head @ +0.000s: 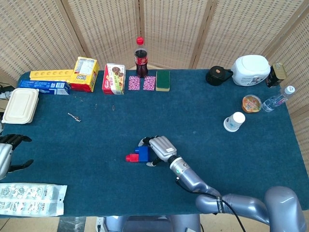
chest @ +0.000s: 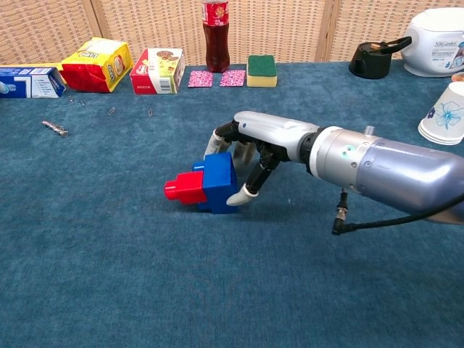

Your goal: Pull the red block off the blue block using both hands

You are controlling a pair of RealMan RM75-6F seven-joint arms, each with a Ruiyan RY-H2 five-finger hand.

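A red block point(head: 131, 157) point(chest: 185, 188) is plugged into the left side of a blue block point(head: 142, 153) point(chest: 220, 181), both lying near the middle of the blue table. My right hand point(head: 161, 147) point(chest: 264, 138) wraps the blue block from its right side. Its fingers reach over the back and its thumb presses the near right corner. The pair looks slightly tilted. My left hand point(head: 6, 154) hovers at the far left table edge, fingers apart and holding nothing, far from the blocks. The chest view does not show it.
A paper cup point(head: 234, 121) point(chest: 444, 112) stands to the right. A cola bottle point(head: 140, 58), snack boxes point(head: 113, 79) and a sponge point(head: 162, 80) line the back. A white lunch box point(head: 21, 105), a blister pack point(head: 29, 199) and a screw point(head: 74, 116) lie at the left.
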